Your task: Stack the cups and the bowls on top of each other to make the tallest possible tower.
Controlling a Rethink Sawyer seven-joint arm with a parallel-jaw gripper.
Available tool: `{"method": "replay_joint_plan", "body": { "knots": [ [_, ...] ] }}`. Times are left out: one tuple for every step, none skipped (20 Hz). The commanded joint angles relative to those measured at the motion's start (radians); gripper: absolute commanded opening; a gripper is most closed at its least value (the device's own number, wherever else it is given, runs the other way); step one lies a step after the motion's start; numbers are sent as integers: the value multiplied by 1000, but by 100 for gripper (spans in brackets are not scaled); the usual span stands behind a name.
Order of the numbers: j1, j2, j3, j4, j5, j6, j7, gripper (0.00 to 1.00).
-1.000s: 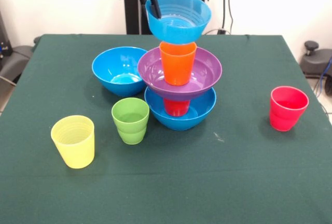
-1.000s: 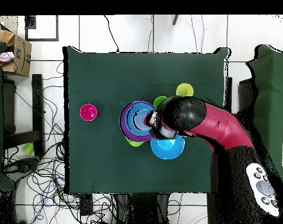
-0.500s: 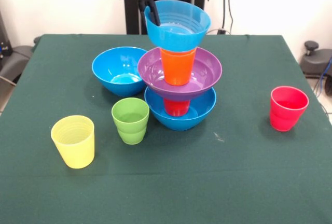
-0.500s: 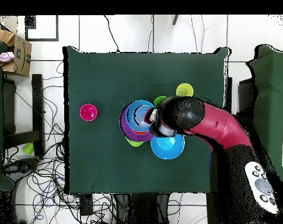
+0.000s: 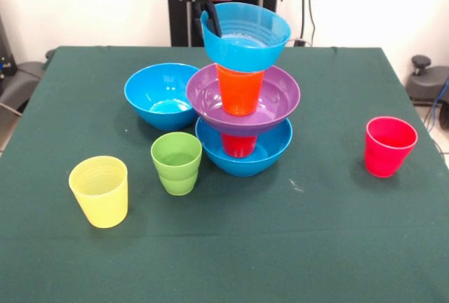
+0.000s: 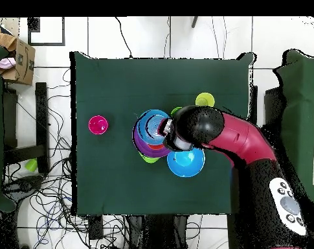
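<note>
Five pieces form the tower (image 5: 243, 106) at mid-table, its top small blue bowl (image 5: 245, 35) pinched at the rim by the gripper (image 5: 210, 17), seemingly so it can be steadied on the orange cup (image 5: 240, 89) inside the purple bowl (image 5: 280, 99).

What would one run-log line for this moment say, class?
gripper: shut on small blue bowl | bowl: atop orange cup | tower: five pieces | loose: four cups, one bowl

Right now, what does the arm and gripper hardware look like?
Glossy red shell on the arm, with a rounded black head section over the wrist and black toward the base. A slim dark finger hangs below the red housing in the front view. No cables discernible on the arm itself.
</note>
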Motion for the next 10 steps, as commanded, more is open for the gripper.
{"method": "replay_joint_plan", "body": {
  "knots": [
    [32, 32, 70, 57, 19, -36, 31, 0],
    [31, 34, 71, 57, 18, -37, 29, 0],
    [28, 32, 72, 63, 18, -41, 26, 0],
    [27, 32, 73, 65, 18, -41, 24, 0],
    [24, 34, 73, 64, 15, -42, 20, 0],
    [21, 36, 74, 63, 13, -42, 17, 0],
    [18, 42, 75, 58, 9, -45, 11, 0],
    [17, 45, 74, 54, 5, -46, 9, 0],
    [16, 48, 74, 49, 2, -47, 6, 0],
    [16, 50, 74, 47, 0, -49, 6, 0]
  ]
}}
